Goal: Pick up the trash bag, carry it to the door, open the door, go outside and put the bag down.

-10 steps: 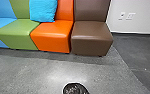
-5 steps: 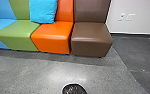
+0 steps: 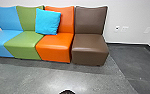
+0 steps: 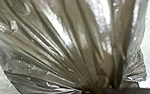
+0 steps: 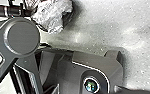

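Clutching the trash bag (image 4: 76, 50), the left claw (image 4: 103, 89) bunches its plastic; whether the right claw (image 5: 133, 90) is open I cannot tell.

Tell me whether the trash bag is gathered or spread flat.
Gathered: in the left wrist view, long creases in the trash bag run together toward one spot.

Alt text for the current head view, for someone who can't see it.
Four armless chairs, blue, green, orange and brown, stand side by side along a pale wall. A bright blue cushion leans where green meets orange. A dark rounded shape edges in from below, over grey floor.
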